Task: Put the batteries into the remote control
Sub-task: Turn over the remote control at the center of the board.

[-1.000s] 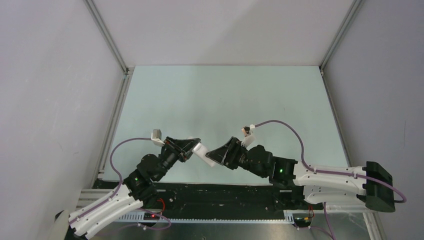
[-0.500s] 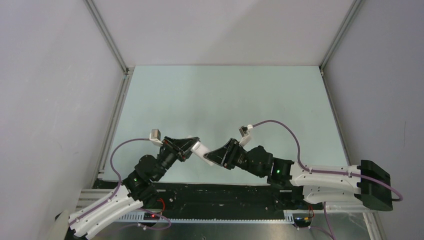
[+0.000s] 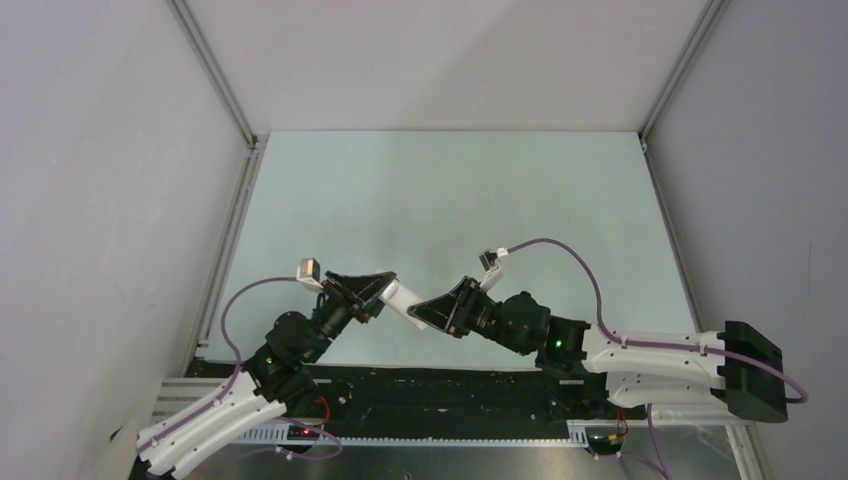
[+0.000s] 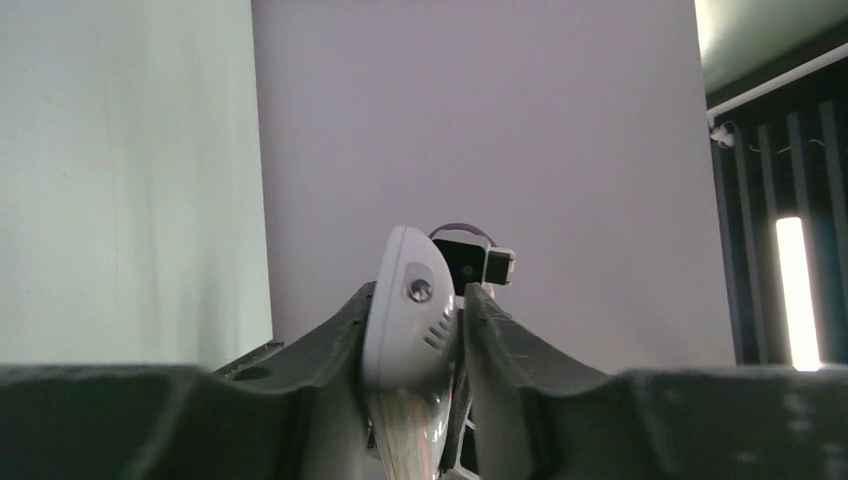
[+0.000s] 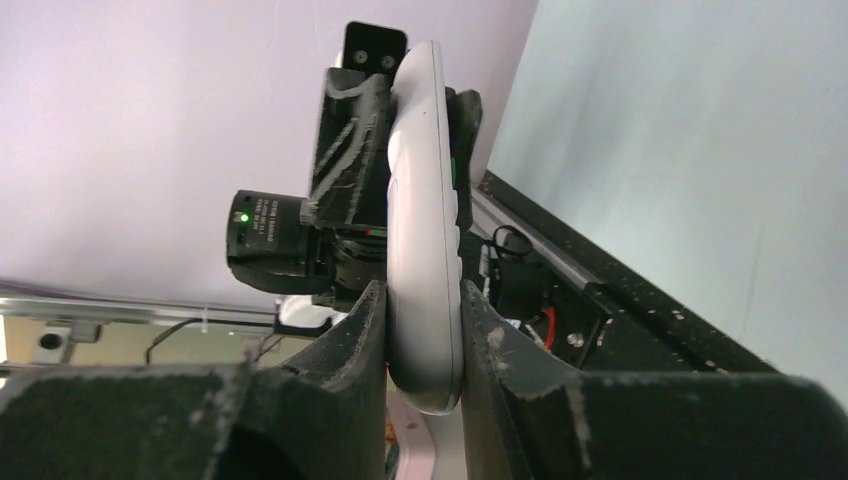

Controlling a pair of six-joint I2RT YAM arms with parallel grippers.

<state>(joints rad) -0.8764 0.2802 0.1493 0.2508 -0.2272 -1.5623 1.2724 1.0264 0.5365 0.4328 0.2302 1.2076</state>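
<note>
White and slim, the remote control point(image 3: 404, 297) hangs above the near edge of the table point(image 3: 450, 190), its long axis bridging both arms, one end between the left gripper's opening fingers, the other pinched by the right gripper point(image 3: 430, 308); no batteries show.

Top view: fixed camera high above and behind arm bases point(image 3: 215, 420), facing down and forward over table point(image 3: 450, 180); distant, whole workspace in frame, bases along bottom edge

Left wrist view: very close, looking out between left gripper point(image 4: 415, 300) fingers at bottom of frame, toward wall point(image 4: 480, 120)

Right wrist view: very close, looking out between right gripper point(image 5: 422, 300) fingers at bottom, facing left gripper at upper centre

All three views share remote control point(image 3: 403, 298), near centre of each
</note>
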